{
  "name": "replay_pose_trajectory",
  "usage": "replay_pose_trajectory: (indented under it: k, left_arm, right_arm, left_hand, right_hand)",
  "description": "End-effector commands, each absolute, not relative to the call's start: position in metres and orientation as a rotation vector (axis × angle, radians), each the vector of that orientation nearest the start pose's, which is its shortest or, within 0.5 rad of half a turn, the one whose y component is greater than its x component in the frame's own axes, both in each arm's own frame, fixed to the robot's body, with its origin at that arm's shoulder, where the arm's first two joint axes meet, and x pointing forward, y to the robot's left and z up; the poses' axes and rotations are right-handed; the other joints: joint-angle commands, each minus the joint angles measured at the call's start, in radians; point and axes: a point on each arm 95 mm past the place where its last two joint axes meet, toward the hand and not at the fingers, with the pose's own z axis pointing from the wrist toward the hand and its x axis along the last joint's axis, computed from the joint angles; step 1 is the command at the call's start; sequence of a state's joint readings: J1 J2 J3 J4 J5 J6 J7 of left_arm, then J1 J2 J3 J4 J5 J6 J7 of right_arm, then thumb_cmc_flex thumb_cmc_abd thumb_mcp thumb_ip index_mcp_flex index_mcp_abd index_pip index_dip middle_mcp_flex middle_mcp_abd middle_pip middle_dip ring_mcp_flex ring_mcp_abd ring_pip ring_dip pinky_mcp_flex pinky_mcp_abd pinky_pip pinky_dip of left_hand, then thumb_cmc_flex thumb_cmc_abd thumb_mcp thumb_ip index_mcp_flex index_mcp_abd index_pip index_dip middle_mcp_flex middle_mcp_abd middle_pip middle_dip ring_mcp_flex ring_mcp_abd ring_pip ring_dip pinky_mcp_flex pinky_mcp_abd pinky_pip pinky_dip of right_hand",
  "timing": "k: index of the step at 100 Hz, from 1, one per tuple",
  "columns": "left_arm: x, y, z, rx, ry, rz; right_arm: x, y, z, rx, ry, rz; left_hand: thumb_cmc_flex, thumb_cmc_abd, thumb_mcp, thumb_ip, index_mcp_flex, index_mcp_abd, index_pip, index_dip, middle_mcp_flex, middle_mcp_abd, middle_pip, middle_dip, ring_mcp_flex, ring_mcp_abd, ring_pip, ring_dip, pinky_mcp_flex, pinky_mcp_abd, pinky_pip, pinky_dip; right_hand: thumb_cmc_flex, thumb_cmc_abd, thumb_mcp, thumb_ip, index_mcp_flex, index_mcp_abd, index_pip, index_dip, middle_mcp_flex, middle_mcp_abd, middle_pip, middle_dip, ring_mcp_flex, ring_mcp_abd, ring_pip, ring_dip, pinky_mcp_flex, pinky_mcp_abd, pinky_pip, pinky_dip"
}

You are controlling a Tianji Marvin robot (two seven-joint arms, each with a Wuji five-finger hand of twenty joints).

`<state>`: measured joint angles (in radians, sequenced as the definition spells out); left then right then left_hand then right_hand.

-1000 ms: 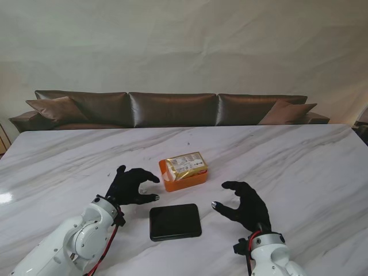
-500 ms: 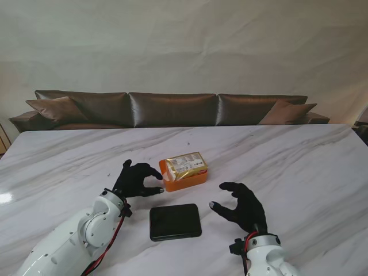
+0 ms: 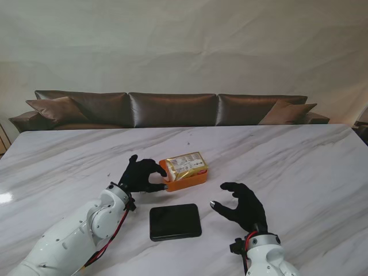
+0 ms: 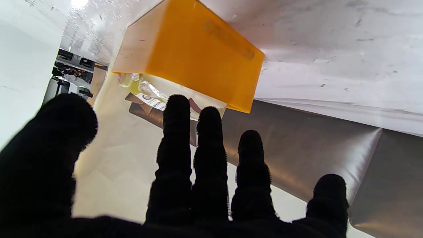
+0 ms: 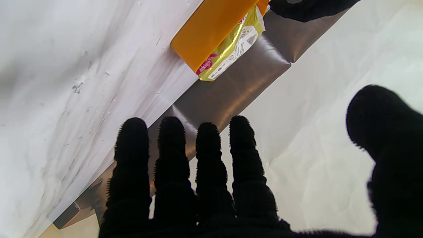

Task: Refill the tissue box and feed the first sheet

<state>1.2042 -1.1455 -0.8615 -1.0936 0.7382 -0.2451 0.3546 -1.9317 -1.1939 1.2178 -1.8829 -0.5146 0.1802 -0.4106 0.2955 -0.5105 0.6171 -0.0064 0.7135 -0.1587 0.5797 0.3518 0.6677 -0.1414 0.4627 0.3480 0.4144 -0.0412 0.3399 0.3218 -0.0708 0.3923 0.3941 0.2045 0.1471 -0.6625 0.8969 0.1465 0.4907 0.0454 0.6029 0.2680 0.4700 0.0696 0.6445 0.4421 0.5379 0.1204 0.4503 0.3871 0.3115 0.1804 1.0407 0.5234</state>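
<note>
An orange tissue box (image 3: 185,179) stands open-topped on the marble table, with a yellow wrapped tissue pack (image 3: 184,163) sticking out of it. The box (image 4: 191,53) and pack (image 4: 148,94) are in the upper middle of the left wrist view. My left hand (image 3: 141,175) is at the box's left end, fingers curled and apart, thumb and fingertips close to its wall and nothing held. My right hand (image 3: 244,207) hovers open to the right of the box and nearer to me, well apart from it. From the right wrist the box (image 5: 208,29) and pack (image 5: 231,53) lie beyond the fingertips (image 5: 205,132).
A flat black lid (image 3: 175,221) lies on the table nearer to me than the box, between my two arms. A dark brown sofa (image 3: 172,109) runs behind the table's far edge.
My left hand has moved away from me and to the right, up to the box's left end. The right hand has shifted slightly left. Box and lid have not moved.
</note>
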Motion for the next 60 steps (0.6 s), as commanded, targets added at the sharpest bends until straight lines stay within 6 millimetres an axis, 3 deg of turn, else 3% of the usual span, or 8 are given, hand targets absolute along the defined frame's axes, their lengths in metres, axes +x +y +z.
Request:
replay_pose_trajectory:
  k: [1,41,60]
  left_arm:
    - [0.464,-0.038,-0.370,-1.190,1.473,-1.810]
    - [0.476,-0.037,-0.380,-1.159,1.543,-1.780]
    - [0.479,-0.038,-0.384,-1.121,1.603,-1.750]
  right_arm:
    - [0.295,0.029,-0.330,1.778,0.765,1.748]
    - [0.300,0.029,-0.332,1.791,0.754,1.738]
    - [0.301,0.030,-0.333,1.802,0.745,1.734]
  left_hand:
    - [-0.035,0.006,0.006,-0.034,0.027,-0.026,0.021,0.015,0.024,-0.001,0.017,0.008,0.014,-0.021,0.006,-0.014,-0.017,0.020,-0.021,-0.012]
    - [-0.043,0.005,0.012,-0.040,0.037,-0.028,0.029,0.018,0.033,-0.003,0.020,0.010,0.031,-0.018,0.015,-0.011,-0.017,0.025,-0.016,-0.008]
    - [-0.059,0.027,-0.054,-0.063,0.036,-0.029,0.026,0.017,0.032,-0.001,0.019,0.010,0.030,-0.013,0.015,-0.008,-0.017,0.034,0.005,0.003]
  right_hand:
    - [0.000,-0.029,-0.014,0.005,0.021,-0.041,-0.006,0.006,0.017,-0.030,0.005,0.016,0.010,-0.036,-0.003,0.004,-0.003,-0.012,-0.012,0.002]
    - [0.004,-0.029,-0.014,0.004,0.023,-0.039,-0.008,0.012,0.016,-0.029,0.007,0.017,0.010,-0.037,-0.001,0.005,-0.002,-0.013,-0.011,0.003]
    - [0.007,-0.030,-0.014,0.003,0.023,-0.037,-0.008,0.013,0.015,-0.027,0.007,0.017,0.010,-0.035,0.001,0.005,-0.003,-0.014,-0.011,0.003]
